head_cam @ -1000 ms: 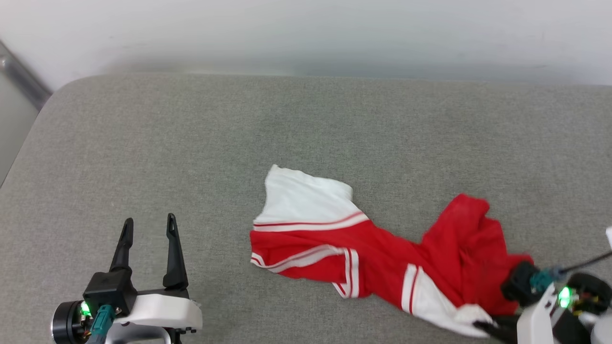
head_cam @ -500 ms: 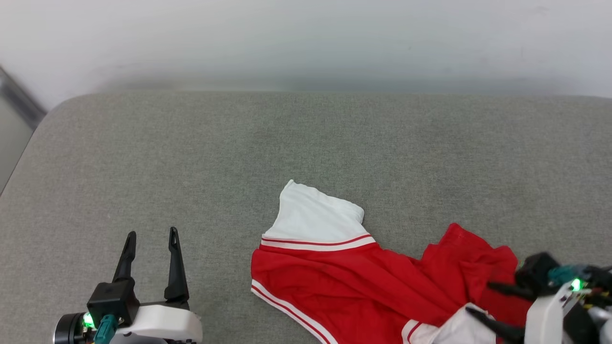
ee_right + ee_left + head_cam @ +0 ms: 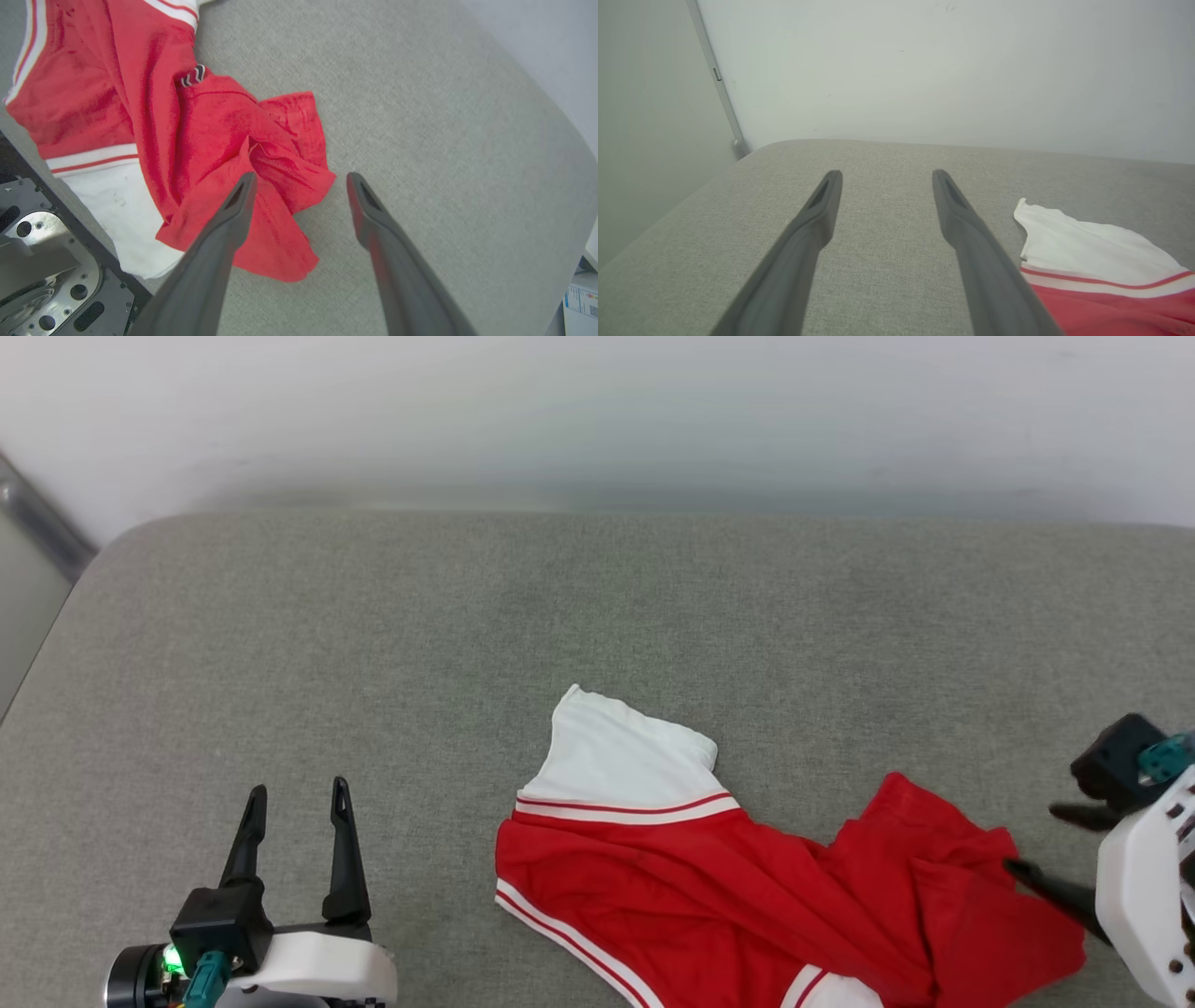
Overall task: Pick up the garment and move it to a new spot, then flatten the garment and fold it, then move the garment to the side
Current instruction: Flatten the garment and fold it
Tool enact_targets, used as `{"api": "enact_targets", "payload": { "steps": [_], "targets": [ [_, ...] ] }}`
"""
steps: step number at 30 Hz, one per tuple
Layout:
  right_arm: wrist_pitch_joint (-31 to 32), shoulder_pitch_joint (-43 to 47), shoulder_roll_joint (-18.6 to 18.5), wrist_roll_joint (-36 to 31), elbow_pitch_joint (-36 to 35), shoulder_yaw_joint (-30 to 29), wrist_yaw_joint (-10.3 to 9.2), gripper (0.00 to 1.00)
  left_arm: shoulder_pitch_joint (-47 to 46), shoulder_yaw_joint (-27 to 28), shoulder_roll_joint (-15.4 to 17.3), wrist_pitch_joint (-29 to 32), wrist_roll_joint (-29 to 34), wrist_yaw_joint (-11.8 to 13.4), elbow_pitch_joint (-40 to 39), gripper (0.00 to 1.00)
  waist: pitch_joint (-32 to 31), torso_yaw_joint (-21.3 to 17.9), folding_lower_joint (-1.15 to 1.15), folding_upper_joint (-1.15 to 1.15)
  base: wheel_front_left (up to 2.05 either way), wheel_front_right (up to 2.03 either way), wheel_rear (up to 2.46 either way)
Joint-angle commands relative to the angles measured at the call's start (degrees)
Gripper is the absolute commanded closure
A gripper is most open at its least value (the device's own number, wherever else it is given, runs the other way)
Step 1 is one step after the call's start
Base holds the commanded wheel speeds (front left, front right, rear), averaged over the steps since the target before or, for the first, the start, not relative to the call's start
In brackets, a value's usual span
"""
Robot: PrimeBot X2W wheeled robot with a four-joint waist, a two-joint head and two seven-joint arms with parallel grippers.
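The garment lies crumpled on the grey padded surface, red, with one white sleeve spread toward the back and striped trim along its edges. My right gripper hovers open at the garment's right end, nothing between its fingers. In the right wrist view that gripper stands open over a rumpled red corner of the garment. My left gripper rests open at the lower left, well clear of the cloth. The left wrist view has that gripper empty, with the garment to its right.
The grey padded surface stretches wide behind and left of the garment, up to a pale wall. A metal rail runs down at the far left. My own base plate sits below the surface's near edge.
My right gripper has opened, let go of the garment's right end and drawn up and away to the right. The cloth has settled flatter. The left arm is still.
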Motion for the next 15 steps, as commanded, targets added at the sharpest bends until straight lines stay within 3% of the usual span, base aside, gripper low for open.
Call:
{"api": "enact_targets", "payload": {
  "steps": [1, 4, 15],
  "targets": [
    [2.8, -0.4, 0.2, 1.0, 0.8, 1.1, -0.04, 0.00, -0.9, -0.2, 0.0, -0.1, 0.3, -0.3, -0.1, 0.00, 0.9, 0.5, 0.01, 0.00, 0.00, 0.00, 0.00],
    [6.6, -2.0, 1.9, 1.3, 3.0, 2.4, -0.04, 0.00, -1.5, -0.5, -0.1, -0.1, 0.0, -0.2, -0.2, 0.00, 2.5, 1.1, 0.01, 0.00, 0.00, 0.00, 0.00],
    [8.1, -4.2, 9.3, 1.0, 13.8, 11.5, -0.02, 0.00, -5.2, -1.4, -0.3, -0.1, -0.6, -0.2, 0.5, 0.00, 7.7, 3.0, 0.01, 0.00, 0.00, 0.00, 0.00]
  ]
}}
